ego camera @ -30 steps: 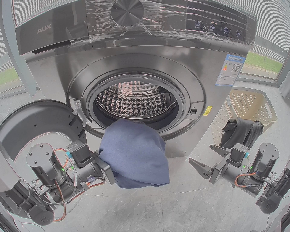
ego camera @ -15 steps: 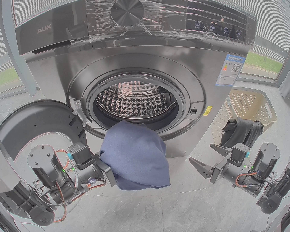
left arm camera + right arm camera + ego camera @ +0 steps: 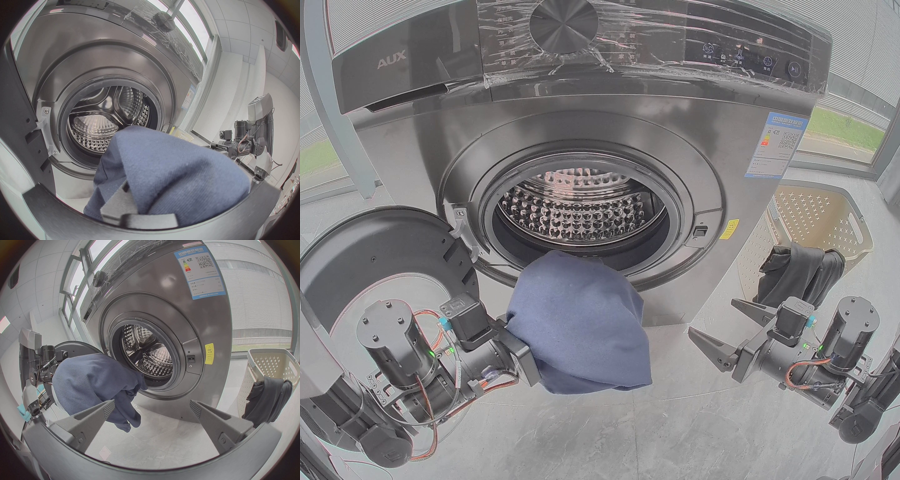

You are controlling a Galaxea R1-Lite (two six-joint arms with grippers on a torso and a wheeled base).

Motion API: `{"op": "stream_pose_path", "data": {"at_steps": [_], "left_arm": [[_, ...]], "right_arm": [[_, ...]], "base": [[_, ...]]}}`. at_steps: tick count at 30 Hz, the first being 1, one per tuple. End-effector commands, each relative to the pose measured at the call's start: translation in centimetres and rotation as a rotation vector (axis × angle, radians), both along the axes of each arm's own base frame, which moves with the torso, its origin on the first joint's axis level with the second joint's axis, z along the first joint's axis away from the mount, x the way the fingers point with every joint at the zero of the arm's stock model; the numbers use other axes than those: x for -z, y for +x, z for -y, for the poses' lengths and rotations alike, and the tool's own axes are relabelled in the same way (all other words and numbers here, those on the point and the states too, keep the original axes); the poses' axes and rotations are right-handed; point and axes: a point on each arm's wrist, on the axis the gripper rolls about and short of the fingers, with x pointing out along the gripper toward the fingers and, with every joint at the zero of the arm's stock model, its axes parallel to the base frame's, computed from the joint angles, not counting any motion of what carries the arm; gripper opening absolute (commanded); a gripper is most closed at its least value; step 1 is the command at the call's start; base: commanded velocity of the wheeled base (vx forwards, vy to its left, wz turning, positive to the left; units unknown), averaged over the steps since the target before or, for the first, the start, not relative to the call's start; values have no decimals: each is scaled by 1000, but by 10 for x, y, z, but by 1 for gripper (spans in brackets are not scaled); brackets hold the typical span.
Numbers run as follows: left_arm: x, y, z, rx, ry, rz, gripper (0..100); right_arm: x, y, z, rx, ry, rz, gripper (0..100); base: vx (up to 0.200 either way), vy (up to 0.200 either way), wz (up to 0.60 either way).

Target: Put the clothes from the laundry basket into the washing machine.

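a: what is nearest?

b: the left hand (image 3: pixel 528 365), low and left of centre. it is closed on a blue garment (image 3: pixel 581 319). the cloth drapes over the hand and hides most of it. in the left wrist view one grey finger (image 3: pixel 115 203) pokes out from a fold.

a: and the other arm?

b: the right hand (image 3: pixel 714 320) hovers low on the right. its fingers are spread wide and it holds nothing.

a: how does the garment lie?

b: it hangs as a rounded bundle, longer top to bottom than across. its lower edge dangles above the floor (image 3: pixel 687 425). its top just overlaps the lower lip of the drum opening (image 3: pixel 575 206).

a: so which way is the drum from the hand?

b: ahead and upward. most of the cloth sits below the lip of the washing machine (image 3: pixel 562 119), so i judge it must rise and go forward to clear the rim. the door (image 3: pixel 375 262) stands swung open on the left, out of that path.

a: what lies farther off?

b: the laundry basket (image 3: pixel 831 206), to the right of the machine. a dark garment (image 3: pixel 800 272) is slung over its near rim. the right hand is much nearer to that garment, and the left hand is nearer the drum.
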Motion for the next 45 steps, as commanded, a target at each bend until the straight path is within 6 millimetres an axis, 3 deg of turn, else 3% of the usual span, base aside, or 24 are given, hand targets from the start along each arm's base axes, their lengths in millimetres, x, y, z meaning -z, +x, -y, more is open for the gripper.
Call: {"op": "stream_pose_path", "data": {"at_steps": [1,16,22,45], "left_arm": [[1,0,0,1,1,-2,0],[1,-1,3,13,4,-3,0],[5,-2,8,29,15,-11,0],[10,-2,10,35,39,-15,0]], "right_arm": [[1,0,-1,-3,-2,-6,100],[2,1,-1,-3,-4,-8,100],[3,1,-1,-3,-5,-9,100],[3,0,-3,12,-7,-8,100]], "base": [[0,0,0],[0,0,0],[200,0,0],[0,0,0]]}}
